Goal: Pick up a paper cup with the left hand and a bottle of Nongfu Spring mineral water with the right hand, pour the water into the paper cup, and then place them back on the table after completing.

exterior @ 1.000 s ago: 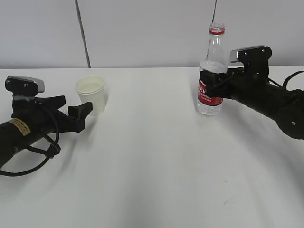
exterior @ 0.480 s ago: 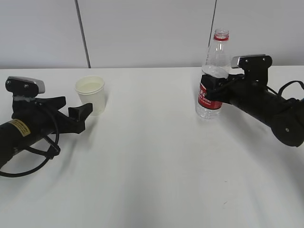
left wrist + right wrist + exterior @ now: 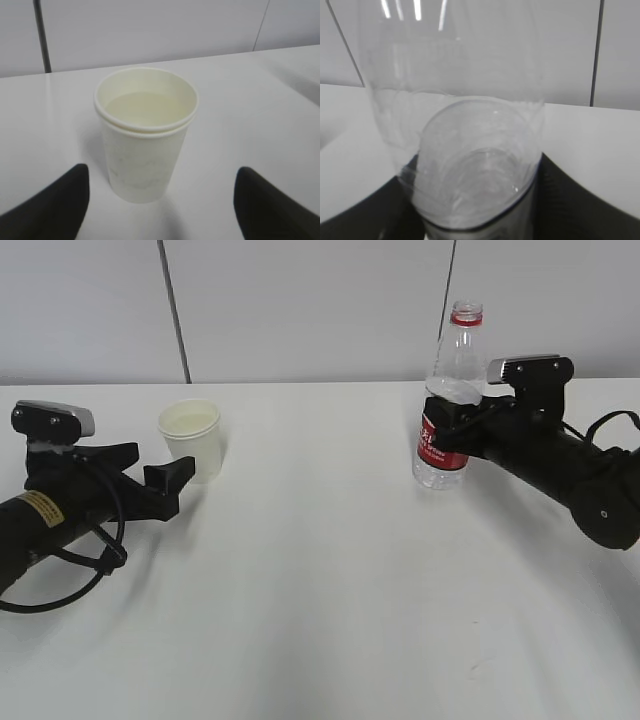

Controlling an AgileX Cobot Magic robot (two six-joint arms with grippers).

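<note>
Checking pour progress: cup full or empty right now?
Holds liquid. The cup shows a pale level surface partway below its rim in the left wrist view; it stands upright on the table, ungripped between open left claw fingers.

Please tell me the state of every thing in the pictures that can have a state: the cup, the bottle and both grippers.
paper cup: upright on the table, not gripped, holds liquid.
bottle: upright, cap off, gripped around its red label.
left gripper: open, fingers on either side of the cup, not touching it.
right gripper: shut on the bottle.
</note>
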